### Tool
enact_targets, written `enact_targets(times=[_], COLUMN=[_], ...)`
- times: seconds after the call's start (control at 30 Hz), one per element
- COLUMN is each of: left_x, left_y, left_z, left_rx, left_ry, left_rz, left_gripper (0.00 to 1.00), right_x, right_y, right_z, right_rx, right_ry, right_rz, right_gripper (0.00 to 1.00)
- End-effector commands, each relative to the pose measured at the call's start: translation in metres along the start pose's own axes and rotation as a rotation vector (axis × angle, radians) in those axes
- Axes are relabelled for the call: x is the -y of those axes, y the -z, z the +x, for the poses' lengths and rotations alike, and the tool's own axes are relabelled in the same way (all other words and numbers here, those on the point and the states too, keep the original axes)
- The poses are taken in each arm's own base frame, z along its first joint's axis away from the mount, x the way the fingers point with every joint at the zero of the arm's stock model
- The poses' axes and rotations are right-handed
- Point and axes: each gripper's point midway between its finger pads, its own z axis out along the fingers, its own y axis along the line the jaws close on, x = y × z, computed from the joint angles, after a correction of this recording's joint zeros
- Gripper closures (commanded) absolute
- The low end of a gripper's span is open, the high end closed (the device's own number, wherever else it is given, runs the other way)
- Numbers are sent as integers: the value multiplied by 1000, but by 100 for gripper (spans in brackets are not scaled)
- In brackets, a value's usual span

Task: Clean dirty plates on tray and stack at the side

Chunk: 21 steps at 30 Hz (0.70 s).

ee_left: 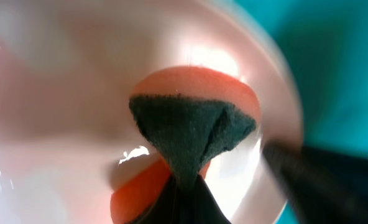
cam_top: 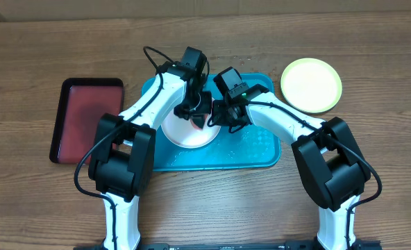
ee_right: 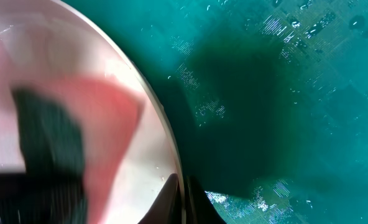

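Note:
A white plate (cam_top: 181,133) lies on the turquoise tray (cam_top: 250,149). My left gripper (cam_top: 197,118) is shut on an orange sponge with a dark green scouring side (ee_left: 190,130) and presses it onto the white plate (ee_left: 59,93). My right gripper (cam_top: 216,119) is shut on the plate's right rim (ee_right: 162,134), one finger inside and one outside (ee_right: 183,196). The sponge shows blurred in the right wrist view (ee_right: 103,118). A yellow-green plate (cam_top: 311,85) sits on the table, right of the tray. The light blue plate is out of view.
A dark red tray with a black rim (cam_top: 87,119) lies on the wooden table left of the turquoise tray. The tray floor is wet with droplets (ee_right: 283,93). Both arms cross over the tray's middle.

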Motion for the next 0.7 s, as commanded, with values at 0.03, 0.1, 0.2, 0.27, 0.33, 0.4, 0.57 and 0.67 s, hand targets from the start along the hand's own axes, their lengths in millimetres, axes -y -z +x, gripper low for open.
enact_targets(times=[0.03,0.1,0.2,0.27,0.33,0.4,0.57,0.67], left_x=[-16,-39,-74,-105,-122,-129,-135,-132], left_y=[0,4,15,32,44,51,72,91], left_z=[27,32,29,18,8,1,-15,-23], left_rx=[-107,-123,-107,-53,3,42,124,151], left_ry=[-74,-74,-85,-89,-65,-32,124,228], left_rz=[-83,-208,-409,-609,-714,-758,-745,-678], left_gripper=[96,96,96,96,96,96,96,96], right_x=[7,7,7,7,8,8,8,8], right_y=[-1,-1,-1,-1,-1,-1,-1,-1], right_z=[1,1,1,2,2,2,2,3], right_rx=[-2,-2,-2,-4,-6,-5,-6,-8], right_ry=[-6,-6,-6,-7,-6,-7,-7,-7], right_rz=[25,24,25,25,27,27,27,28], right_gripper=[96,96,96,96,96,96,96,96])
